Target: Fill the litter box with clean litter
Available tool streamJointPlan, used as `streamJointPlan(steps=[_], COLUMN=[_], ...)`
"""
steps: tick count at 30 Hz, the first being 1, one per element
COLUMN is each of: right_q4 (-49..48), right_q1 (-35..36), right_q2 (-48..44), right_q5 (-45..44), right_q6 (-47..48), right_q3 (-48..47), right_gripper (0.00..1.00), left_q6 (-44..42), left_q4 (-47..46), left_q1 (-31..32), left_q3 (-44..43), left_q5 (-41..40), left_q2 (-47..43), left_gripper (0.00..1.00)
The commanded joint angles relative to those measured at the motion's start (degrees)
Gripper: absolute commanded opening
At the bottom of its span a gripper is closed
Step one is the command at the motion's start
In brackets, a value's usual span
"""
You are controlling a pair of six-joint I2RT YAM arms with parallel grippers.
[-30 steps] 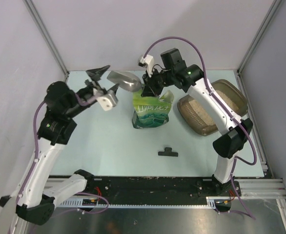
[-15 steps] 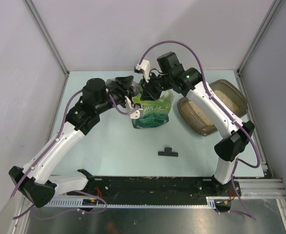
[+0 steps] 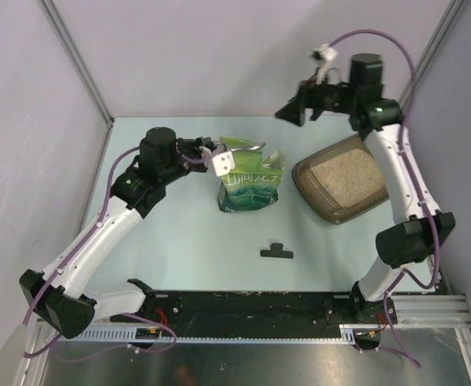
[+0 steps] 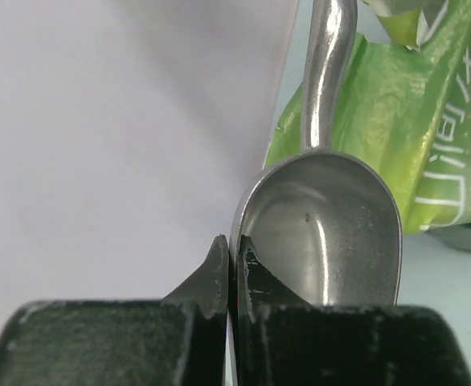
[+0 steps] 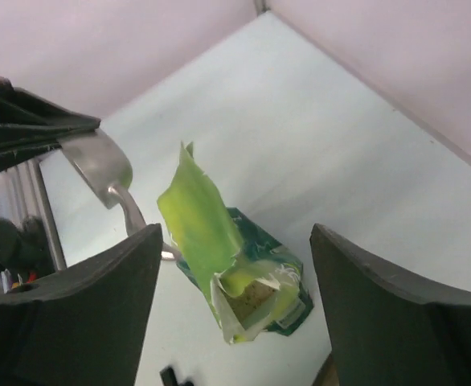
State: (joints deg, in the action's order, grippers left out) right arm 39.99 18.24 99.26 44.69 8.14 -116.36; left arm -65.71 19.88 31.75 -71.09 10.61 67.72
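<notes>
The brown litter box [image 3: 322,211] lies at the right, holding pale beige clean litter [image 3: 350,173]. A green pouch bag [image 3: 250,186] stands mid-table with its top torn open, and more litter [image 5: 255,296] shows inside it. My left gripper [image 4: 231,245] is shut on the rim of the silver scoop [image 4: 324,225], whose handle points at the bag [image 4: 412,145]. In the top view that left gripper [image 3: 206,151] sits just left of the bag's top. My right gripper [image 3: 296,109] hangs open and empty, high behind the bag. The right wrist view looks down between its fingers [image 5: 234,233] at the bag [image 5: 199,217] and the scoop [image 5: 99,161].
A small black clip [image 3: 277,251] lies on the table in front of the bag. The pale walls and frame posts [image 3: 76,68] close in the back and sides. The litter box sits near the right wall.
My left gripper reached the bag's top and shut on the scoop's rim. My right gripper opened and pulled up and back to the right, uncovering the litter box.
</notes>
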Motion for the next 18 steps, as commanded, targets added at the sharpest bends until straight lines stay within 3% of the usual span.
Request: streamJointPlan(steps=[1, 2, 7, 14, 18], right_q4=[-26.06, -32.45, -39.36, -37.09, -37.35], right_q1=[-8.2, -8.83, -7.87, -7.17, -6.11], right_q2=[-8.55, -8.82, -10.75, -10.67, -10.76], right_q5=[16.03, 17.7, 20.71, 17.02, 15.96], right_q6=[-24.54, -27.71, -36.26, -38.02, -38.99], right_q3=[10.86, 12.54, 19.75, 19.59, 19.85], right_gripper=[0.82, 0.81, 0.82, 0.87, 0.84], left_q6=[21.84, 23.25, 33.44, 41.8, 44.35], left_q4=[-3.27, -3.27, -3.79, -10.64, -13.37], left_q1=[-0.99, -0.99, -0.99, -0.81, -0.37], left_q3=[-5.28, -5.81, -12.13, -14.51, -16.27], left_q5=[3.43, 4.23, 7.76, 11.71, 11.98], left_q2=[-1.02, -0.14, 4.86, 10.4, 13.13], left_gripper=[0.0, 0.0, 0.0, 0.0, 0.0])
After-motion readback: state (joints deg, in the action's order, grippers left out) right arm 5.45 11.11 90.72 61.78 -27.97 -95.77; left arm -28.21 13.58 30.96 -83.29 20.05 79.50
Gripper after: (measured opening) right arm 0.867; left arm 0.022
